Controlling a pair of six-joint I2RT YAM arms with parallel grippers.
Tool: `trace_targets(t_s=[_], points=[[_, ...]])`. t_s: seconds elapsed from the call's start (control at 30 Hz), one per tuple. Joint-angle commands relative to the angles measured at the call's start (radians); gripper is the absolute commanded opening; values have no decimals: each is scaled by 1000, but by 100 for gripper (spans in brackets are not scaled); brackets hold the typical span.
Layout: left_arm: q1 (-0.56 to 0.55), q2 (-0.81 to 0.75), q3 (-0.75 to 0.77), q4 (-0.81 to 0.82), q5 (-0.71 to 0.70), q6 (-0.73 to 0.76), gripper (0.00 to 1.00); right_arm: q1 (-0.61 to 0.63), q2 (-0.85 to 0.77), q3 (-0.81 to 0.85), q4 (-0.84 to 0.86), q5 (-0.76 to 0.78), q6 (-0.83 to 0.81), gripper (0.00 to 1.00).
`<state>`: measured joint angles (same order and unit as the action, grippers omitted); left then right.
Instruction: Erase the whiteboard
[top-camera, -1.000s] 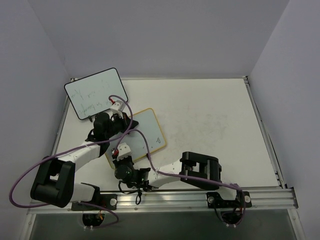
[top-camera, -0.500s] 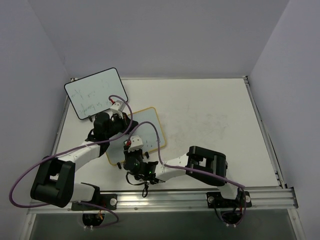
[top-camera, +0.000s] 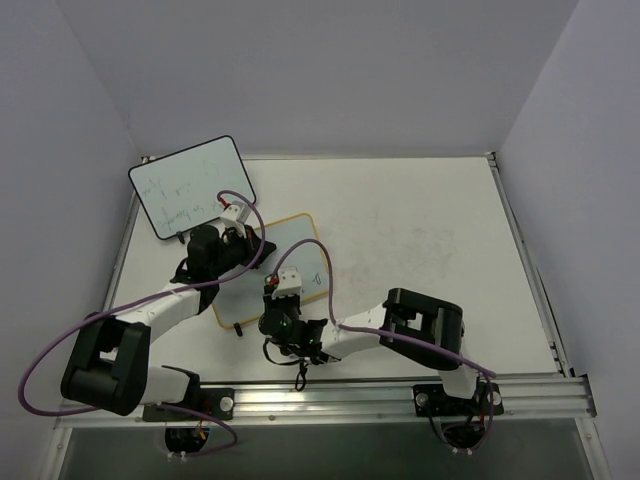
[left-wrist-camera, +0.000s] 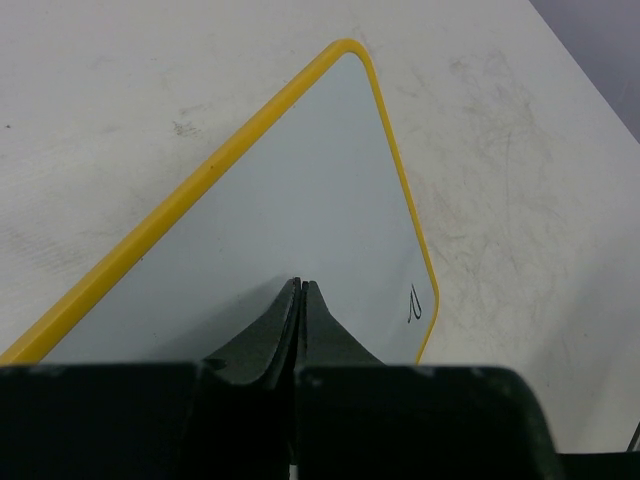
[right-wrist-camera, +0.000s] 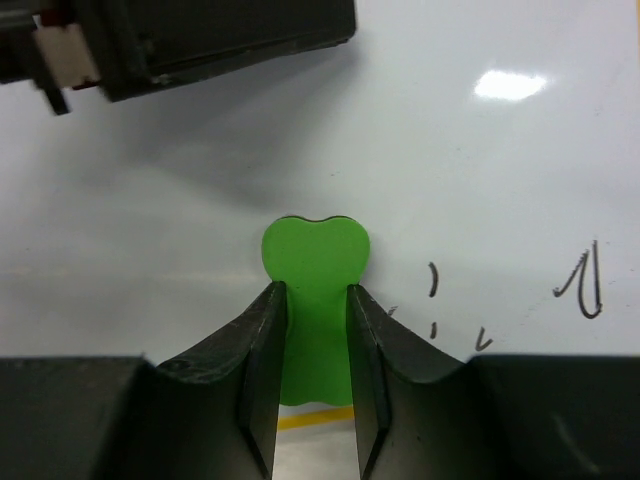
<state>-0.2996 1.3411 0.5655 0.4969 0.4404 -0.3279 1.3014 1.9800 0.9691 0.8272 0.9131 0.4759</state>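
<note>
Under both grippers, left of the table's (top-camera: 420, 240) middle, the whiteboard (top-camera: 303, 243) lies flat. Left gripper (left-wrist-camera: 300, 286) is pinched fully together and empty, its tips held above the white surface. Right gripper (right-wrist-camera: 315, 292) clamps a green eraser (right-wrist-camera: 315, 250) pressed against the board, beside a few pen marks (right-wrist-camera: 583, 285).

A white, scuffed table (top-camera: 430, 250) is enclosed by plain pale walls (top-camera: 330, 80) at 9, 12 and 3 o'clock. An aluminium rail (top-camera: 350, 397) is fitted at 6 o'clock.
</note>
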Motion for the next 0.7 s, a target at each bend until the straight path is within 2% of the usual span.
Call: trace_targets(t_s=[0.0,0.37,0.67], points=[[-1,-28,16,12,-8,20,2,-94,19,-66,-172,84,12,0],[-1,-46,13,11,-11,12,2,-105,-33,-98,-137,52,-14,0],[-1,-148,28,3,-29,-37,2,-68,-96,-90,-102,35,-79,0]])
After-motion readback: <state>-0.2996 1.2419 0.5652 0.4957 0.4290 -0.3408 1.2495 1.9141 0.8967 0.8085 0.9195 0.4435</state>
